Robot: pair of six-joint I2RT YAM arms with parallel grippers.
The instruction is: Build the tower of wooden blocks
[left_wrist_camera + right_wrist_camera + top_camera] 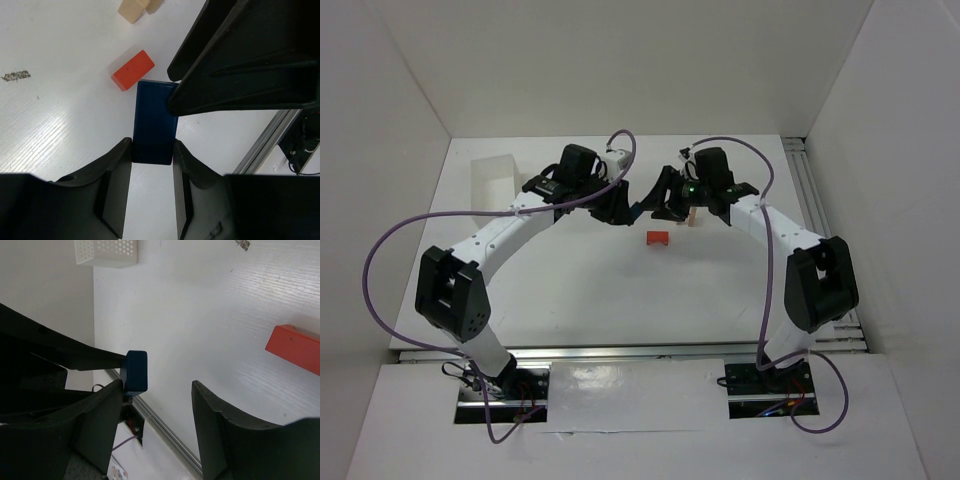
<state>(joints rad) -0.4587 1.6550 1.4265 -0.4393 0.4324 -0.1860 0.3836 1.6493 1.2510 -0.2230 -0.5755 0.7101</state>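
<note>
A dark blue block (pixel 152 120) is clamped at its near end between the fingers of my left gripper (pixel 152 145), above the table. Its far end (pixel 135 371) pokes between the jaws of my right gripper (pixel 157 385). Those jaws stand wide apart, with the block beside the left finger (pixel 102 410) and well clear of the right finger. In the top view both grippers, left (pixel 623 212) and right (pixel 665 205), meet nose to nose over the mid-table. An orange-red block (pixel 658 238) lies flat just in front of them. A pale wood block (pixel 695 218) sits under the right arm.
A translucent white tub (pixel 492 185) stands at the back left by the wall. Two pale wood blocks (pixel 134 10) lie beyond the orange-red block (pixel 133 70). A metal rail (pixel 820 200) runs along the table's right edge. White walls enclose the table.
</note>
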